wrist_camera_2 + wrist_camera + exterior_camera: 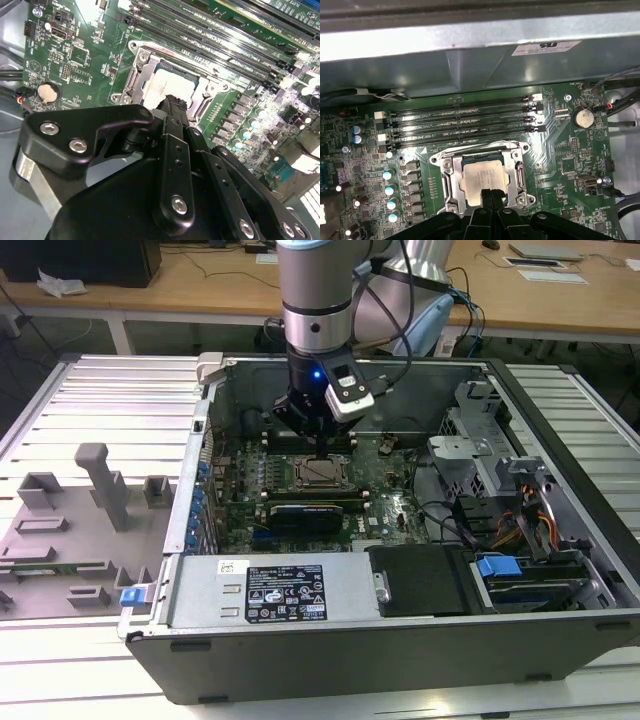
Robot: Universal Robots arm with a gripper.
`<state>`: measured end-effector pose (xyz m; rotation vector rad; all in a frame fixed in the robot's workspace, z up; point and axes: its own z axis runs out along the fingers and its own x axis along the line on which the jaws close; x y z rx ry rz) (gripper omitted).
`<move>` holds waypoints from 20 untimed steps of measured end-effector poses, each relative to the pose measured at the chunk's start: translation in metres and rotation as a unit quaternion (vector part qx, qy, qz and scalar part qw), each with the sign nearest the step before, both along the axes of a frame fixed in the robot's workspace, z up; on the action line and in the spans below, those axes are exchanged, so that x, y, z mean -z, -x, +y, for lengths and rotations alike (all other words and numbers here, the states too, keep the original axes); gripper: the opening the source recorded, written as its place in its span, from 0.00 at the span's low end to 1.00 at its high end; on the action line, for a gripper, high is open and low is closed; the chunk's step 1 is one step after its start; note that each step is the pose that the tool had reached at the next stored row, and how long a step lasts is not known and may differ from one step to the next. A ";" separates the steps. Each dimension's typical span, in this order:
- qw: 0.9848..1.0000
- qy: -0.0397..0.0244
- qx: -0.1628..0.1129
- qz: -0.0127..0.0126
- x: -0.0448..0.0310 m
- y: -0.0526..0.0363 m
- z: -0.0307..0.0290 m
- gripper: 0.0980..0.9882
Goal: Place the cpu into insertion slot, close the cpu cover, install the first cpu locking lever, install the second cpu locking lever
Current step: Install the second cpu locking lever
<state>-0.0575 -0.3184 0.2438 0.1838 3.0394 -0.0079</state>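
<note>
Your end effector [490, 196] hides the near edge of the cpu [484, 177] in both wrist views; its black fingers [173, 107] sit pressed together with no gap showing and nothing between them, and their tips lie over that edge of the chip. Whether the tips actually touch the metal you cannot tell.

The cpu lies flat in the insertion slot [446, 175], its silvery top showing through the window of the cpu cover [519, 172], which is folded down around it. In the second wrist view the cpu [170, 86] shows as a pale square with the cpu cover [135, 80] framing it, and the lower part of the socket is lost behind the black linkage. The locking levers can be made out along the sides of the frame in the first wrist view, lying down flat.

In the exterior view the arm reaches down into the open computer case [200, 590], which lies on its side on the ribbed metal surface [100, 410]. Inside it you can see the green motherboard [385, 505] with the cpu [320, 473] just under the end effector [318, 447], the power supply [285, 590] along the near wall, and a drive bay [530, 575] with cables at the exterior view's right. The four memory slots [460, 125] run just beside the socket. A grey parts holder [60, 540] lies outside the case at the exterior view's left, cut off by the frame edge.
</note>
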 end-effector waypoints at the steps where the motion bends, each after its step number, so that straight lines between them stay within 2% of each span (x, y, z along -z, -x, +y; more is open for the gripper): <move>1: 1.000 0.000 0.000 0.000 -0.0007 0.0000 -0.0005 0.01; 3: 1.000 0.000 0.000 0.000 -0.0013 0.0000 -0.0047 0.01; 6: 1.000 0.000 0.000 0.000 -0.0014 0.0005 -0.0267 0.01; 8: 1.000 -0.001 0.000 0.000 -0.0014 0.0006 -0.0384 0.01; 9: 1.000 -0.002 0.000 0.000 -0.0014 0.0007 -0.0417 0.01; 10: 1.000 -0.003 0.000 0.000 -0.0012 0.0008 -0.0431 0.01; 12: 1.000 -0.010 0.000 0.000 0.0000 0.0016 -0.0446 0.01; 13: 1.000 -0.015 0.000 0.000 0.0004 0.0019 -0.0452 0.01; 15: 1.000 -0.028 0.000 0.000 0.0016 0.0031 -0.0473 0.01; 20: 1.000 -0.030 0.000 0.000 0.0022 0.0035 -0.0474 0.01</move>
